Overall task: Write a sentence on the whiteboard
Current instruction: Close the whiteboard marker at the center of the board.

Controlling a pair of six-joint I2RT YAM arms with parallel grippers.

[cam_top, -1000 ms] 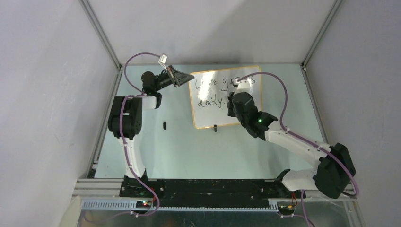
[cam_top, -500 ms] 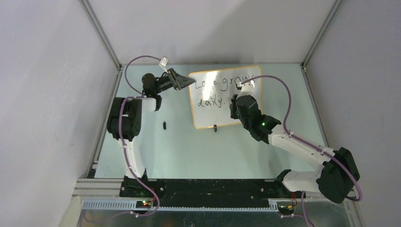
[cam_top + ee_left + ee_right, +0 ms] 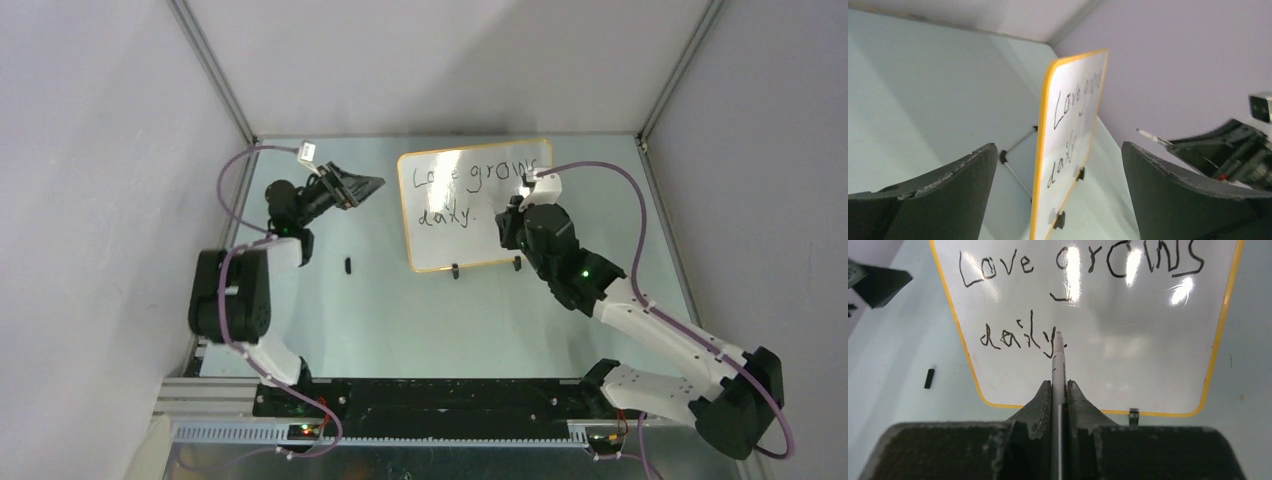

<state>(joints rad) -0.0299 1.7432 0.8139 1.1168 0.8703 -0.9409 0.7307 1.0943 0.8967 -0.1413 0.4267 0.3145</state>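
From above, the whiteboard [image 3: 440, 240] stands on its little black feet [image 3: 455, 270] at the far middle of the table [image 3: 400, 310]. The sentence [image 3: 480, 175] is on it in two lines: "Love grows" above, "daily." below. The left hand [image 3: 368, 188] hangs off the board's left edge, apart from it. The right hand [image 3: 507, 215] sits in front of the board's right half. A small black piece [image 3: 347, 265] lies on the table between the left arm and the board; I can't tell what it is.

Over to the left wrist: the two fingers are spread wide with nothing between them. Through the gap you see the board nearly edge-on, orange rim bright, propped on a wire stand [image 3: 1015, 160]. At the right, a pen tip points at the board with clear air between them.

Right wrist now: fingers pressed together, pinching a marker [image 3: 1059, 365] that runs straight out. Its tip lines up with the tail of "daily", right by the full stop.

My read is that the writing itself is done, full stop included, and the step in hand is the finish. The next move should pull the marker straight back off the board without dragging across wet ink. The right arm also needs to stay clear of the board's rim so it doesn't tip.
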